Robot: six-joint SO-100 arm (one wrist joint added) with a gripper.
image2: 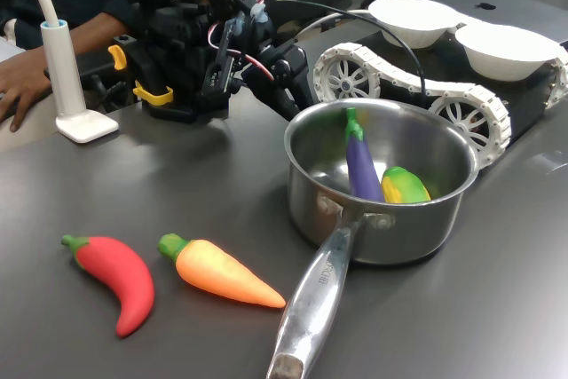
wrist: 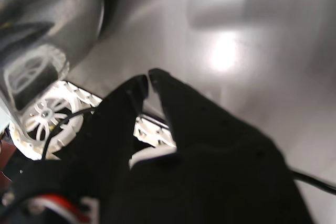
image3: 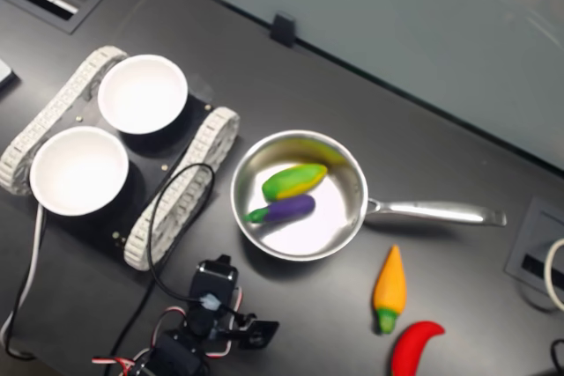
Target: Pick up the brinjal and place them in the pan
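The brinjal (image2: 362,166) (image3: 286,210) lies inside the pan (image2: 417,228) (image3: 352,178), next to a yellow-green vegetable (image2: 404,185) (image3: 295,180). The pan's long handle (image2: 311,308) (image3: 436,212) points toward the front in the first exterior view. My gripper (wrist: 148,77) (image2: 291,104) (image3: 217,269) hovers low over the table just outside the pan's wall (wrist: 52,19), between the pan and a tracked wheel (wrist: 47,114). Its black jaws are closed tip to tip with nothing between them. The wrist view does not show the brinjal.
An orange carrot (image2: 217,272) (image3: 389,288) and a red chilli (image2: 115,281) (image3: 414,345) lie near the pan handle. A tracked vehicle (image2: 461,104) (image3: 181,195) carries two white bowls (image2: 413,19) (image3: 141,92). In the first exterior view, a white stand (image2: 67,77) and a person's hand (image2: 18,86) are at the far left.
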